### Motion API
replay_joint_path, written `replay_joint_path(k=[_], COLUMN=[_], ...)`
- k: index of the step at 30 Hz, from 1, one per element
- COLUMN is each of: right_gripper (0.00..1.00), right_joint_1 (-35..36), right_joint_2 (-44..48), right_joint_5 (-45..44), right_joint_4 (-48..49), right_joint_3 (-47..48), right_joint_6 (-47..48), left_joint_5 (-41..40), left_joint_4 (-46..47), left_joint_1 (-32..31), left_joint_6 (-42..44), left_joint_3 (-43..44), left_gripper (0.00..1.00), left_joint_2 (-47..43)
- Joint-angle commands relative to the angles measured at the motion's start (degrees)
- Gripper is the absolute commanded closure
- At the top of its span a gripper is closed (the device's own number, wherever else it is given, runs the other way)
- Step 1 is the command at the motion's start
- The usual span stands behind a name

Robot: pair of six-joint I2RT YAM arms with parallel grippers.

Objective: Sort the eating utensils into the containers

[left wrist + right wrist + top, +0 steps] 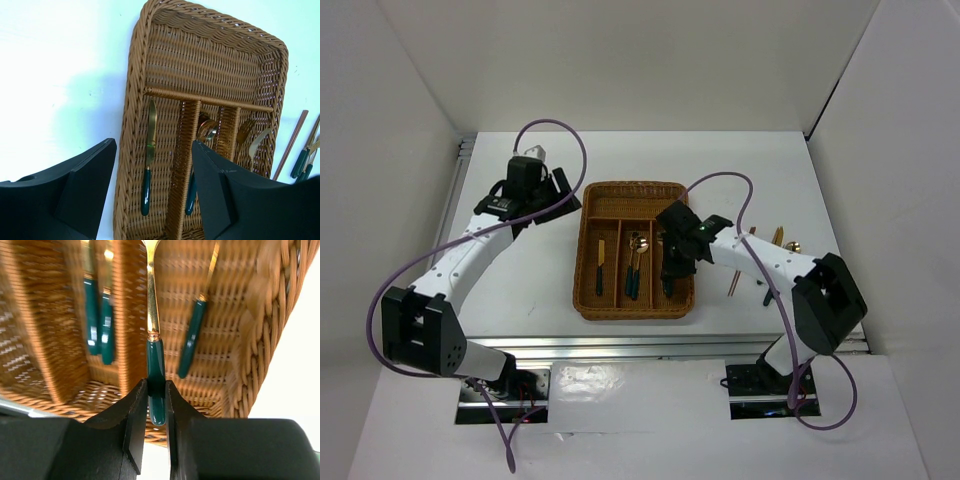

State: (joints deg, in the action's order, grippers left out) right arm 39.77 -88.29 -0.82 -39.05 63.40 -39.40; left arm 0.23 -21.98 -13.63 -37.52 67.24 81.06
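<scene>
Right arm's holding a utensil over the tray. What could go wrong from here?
The right gripper pinches only the handle tip of the held utensil; it could pivot or slip.
It hangs close to the divider, so it may land on it or in the wrong section.
Chopsticks lie beside the right arm; retreating could sweep them.

1. Top external view: no text, label, brand, number or sign can be read on any surface.
2. Left wrist view: nothing legible.
3. Right wrist view: nothing legible; part of the picture is blurred.
</scene>
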Motion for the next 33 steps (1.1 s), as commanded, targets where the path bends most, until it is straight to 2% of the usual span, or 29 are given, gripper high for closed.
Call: replay_joint_path(k=[1, 5, 8, 13, 14, 17, 18, 20, 21, 24, 25, 30, 33], right_gripper=[0.93, 0.92, 0.84, 0.62, 0.55, 0.45, 0.36, 0.27, 0.18, 0.10, 0.00, 0.00, 0.00], right_joint_1=[0.4, 0.4, 0.4, 0.4, 0.4, 0.4, 0.4, -0.4, -1.8, -6.5, -8.0, -20.8, -31.3], right_joint_2=[-0.3, -1.6, -2.8, -3.8, -3.8, -2.9, -2.3, -0.3, 0.6, 4.3, 5.2, 9.9, 10.4], right_joint_5=[-1.2, -2.3, -2.3, -3.5, -4.0, -4.9, -6.5, -7.8, -8.5, -8.5, -10.1, -10.9, -8.0], right_joint_4=[2.7, 4.0, 4.6, 3.8, 3.3, 1.6, 1.1, 0.3, -0.4, -0.4, -1.1, -0.6, -0.6], right_joint_3=[-1.4, -2.9, -2.9, 0.7, 1.5, 4.8, 5.6, 7.4, 7.4, 7.4, 6.7, -0.1, -3.1], right_joint_6=[-1.7, -1.7, -1.7, 0.1, 0.1, 0.7, 1.2, 1.3, 1.3, 1.8, 1.8, 2.3, 1.7], left_joint_5=[0.6, 0.6, 0.6, 0.6, 0.6, 0.6, 1.2, 1.2, 1.2, 1.7, 1.7, 1.7, 2.2], left_joint_4=[0.9, 0.9, 0.9, 0.9, 0.9, 0.9, 0.9, 0.9, 0.9, 0.9, 0.9, 1.4, 1.4], left_joint_1=[0.4, 0.9, 0.9, 0.9, 0.9, 0.9, 1.4, 1.4, 1.4, 1.4, 1.4, 1.4, 1.4], left_joint_6=[1.3, 1.3, 1.8, 1.8, 1.8, 1.8, 1.8, 1.8, 1.8, 2.4, 2.4, 2.4, 2.4], left_joint_3=[-0.6, -0.6, -0.6, -0.6, -0.6, -0.6, -0.6, -0.6, -0.6, -0.6, -0.6, -1.1, -1.1], left_gripper=[0.24, 0.24, 0.24, 0.24, 0.24, 0.24, 0.24, 0.24, 0.24, 0.24, 0.23, 0.20, 0.17], left_joint_2=[-2.8, -2.8, -3.4, -3.4, -3.4, -3.4, -3.4, -3.4, -3.4, -3.4, -3.4, -2.8, -2.8])
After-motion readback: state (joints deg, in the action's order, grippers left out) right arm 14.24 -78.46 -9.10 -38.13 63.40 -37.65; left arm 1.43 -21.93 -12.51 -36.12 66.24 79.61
